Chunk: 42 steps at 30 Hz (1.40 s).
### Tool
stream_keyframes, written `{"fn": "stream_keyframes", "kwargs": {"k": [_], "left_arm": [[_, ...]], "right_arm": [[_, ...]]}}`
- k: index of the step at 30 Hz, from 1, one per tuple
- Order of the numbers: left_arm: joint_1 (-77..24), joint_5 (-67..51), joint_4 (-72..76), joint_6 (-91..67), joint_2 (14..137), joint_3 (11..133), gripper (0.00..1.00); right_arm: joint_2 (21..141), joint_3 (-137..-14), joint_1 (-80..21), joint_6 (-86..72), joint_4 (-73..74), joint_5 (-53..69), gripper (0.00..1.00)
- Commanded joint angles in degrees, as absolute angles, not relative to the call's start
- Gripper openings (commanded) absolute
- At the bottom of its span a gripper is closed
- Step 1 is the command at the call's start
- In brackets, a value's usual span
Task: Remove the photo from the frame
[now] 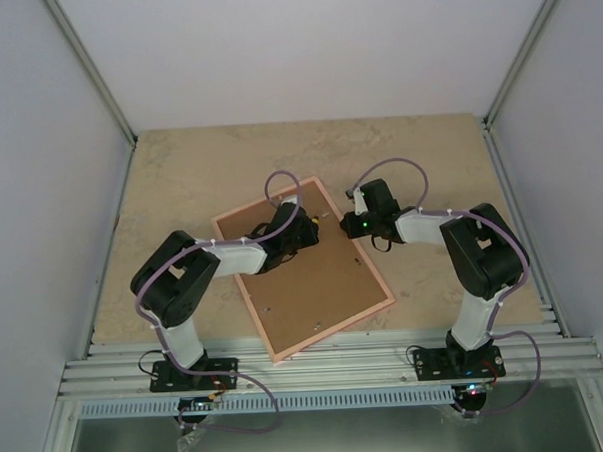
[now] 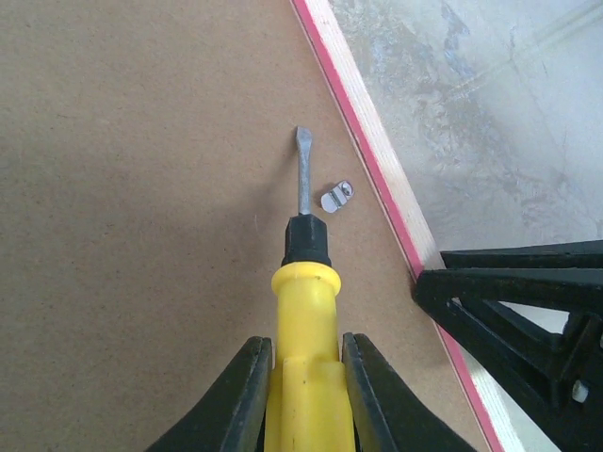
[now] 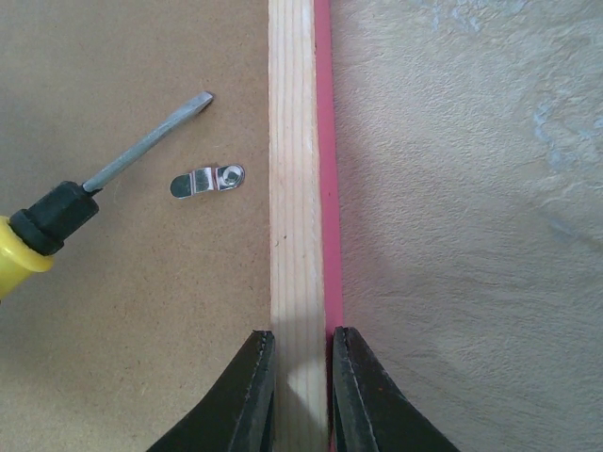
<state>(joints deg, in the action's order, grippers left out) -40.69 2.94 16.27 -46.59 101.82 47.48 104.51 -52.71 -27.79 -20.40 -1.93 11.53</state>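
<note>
Two black fingers of the left claw (image 2: pixel 306 350) squeeze the yellow handle of a screwdriver (image 2: pixel 303 292). Its flat metal tip points over the brown back board (image 2: pixel 141 188), just beside a small silver clip (image 2: pixel 336 196). On the other side of the clip runs the frame (image 3: pixel 300 188), a pale wood bar with a pink edge, lying back side up on the table (image 3: pixel 471 235). The right claw (image 3: pixel 303 341) pinches that bar, near the clip. The photo cannot be seen.
</note>
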Motion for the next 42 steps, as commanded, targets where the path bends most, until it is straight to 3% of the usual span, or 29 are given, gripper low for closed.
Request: {"fn": "stream_keyframes", "kwargs": {"k": [1,17,31,34,42], "left_arm": [[-40.3,3.7,15.5,-47.9,99.9,46.1,0.0],[-38.6,5.1,12.1,-46.5,80.8,36.0,0.0],[-36.0,4.0,12.2,-46.8,69.2,27.9,0.0],[-36.0,3.5,11.9,-46.5,67.5,27.3,0.0],[-35.9,0.7,13.0,-45.9,64.4,25.9,0.0]], "right_arm": [[104.1,-50.9,-28.2,-22.3,1.1,11.7,0.01],[99.6,-47.3,-25.3,-27.4,0.2,7.7,0.01],[91.2,-39.2,-17.0,-37.2,-0.9,1.8,0.01],[90.8,-38.9,-17.0,-35.9,1.6,2.1,0.08],[81.2,-35.1,-20.0,-31.4,10.7,6.8,0.4]]}}
